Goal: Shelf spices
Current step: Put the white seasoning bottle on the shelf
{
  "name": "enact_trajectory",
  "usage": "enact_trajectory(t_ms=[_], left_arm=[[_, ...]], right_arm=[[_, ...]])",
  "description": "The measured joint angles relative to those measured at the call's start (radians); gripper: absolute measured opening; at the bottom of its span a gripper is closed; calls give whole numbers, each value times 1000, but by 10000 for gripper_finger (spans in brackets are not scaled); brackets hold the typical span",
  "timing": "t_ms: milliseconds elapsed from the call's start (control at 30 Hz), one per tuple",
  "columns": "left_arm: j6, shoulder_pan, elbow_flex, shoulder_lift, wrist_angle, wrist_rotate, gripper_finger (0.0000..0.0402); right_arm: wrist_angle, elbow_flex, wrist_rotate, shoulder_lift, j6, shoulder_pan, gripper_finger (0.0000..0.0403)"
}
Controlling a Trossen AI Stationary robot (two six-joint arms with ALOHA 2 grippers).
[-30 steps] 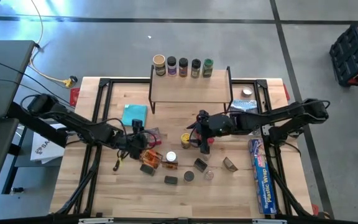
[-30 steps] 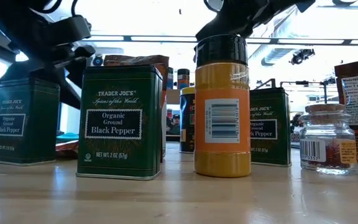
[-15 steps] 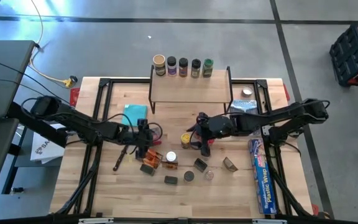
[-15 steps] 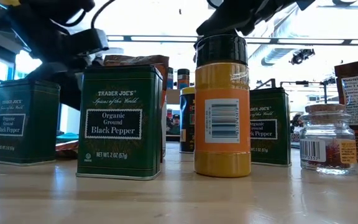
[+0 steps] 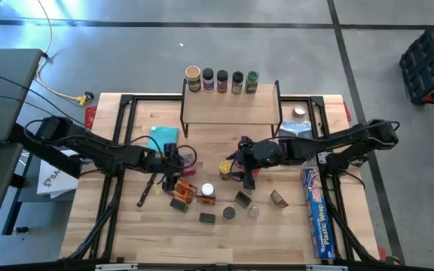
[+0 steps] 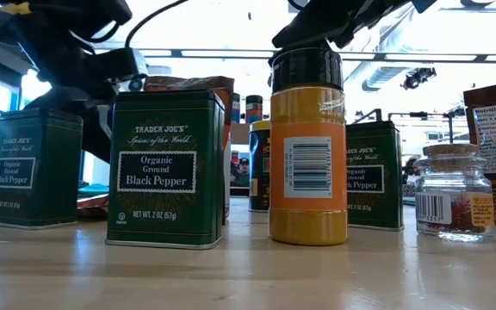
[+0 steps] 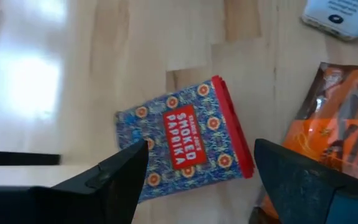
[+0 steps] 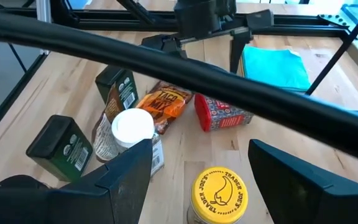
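Left gripper [image 7: 194, 171] part open above smoked paprika box [image 7: 182, 140], apparently not touching; right gripper [image 8: 194, 165] open, empty

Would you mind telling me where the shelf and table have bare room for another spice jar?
The shelf top is bare in front of its back-edge row of five jars. The table's near-left corner is also bare. It is crowded mid-table around the smoked paprika tin and yellow-lidded jar.
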Motion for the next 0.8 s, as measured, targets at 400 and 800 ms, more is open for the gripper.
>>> enact_trajectory(t_ms=[400, 800], left_arm=[[24, 35, -33, 3, 32, 47, 290], [-110, -3, 69, -52, 98, 46, 288]], right_arm=[[-1, 0, 0, 0, 5, 0, 261], [-56, 55, -42, 3, -20, 26, 261]])
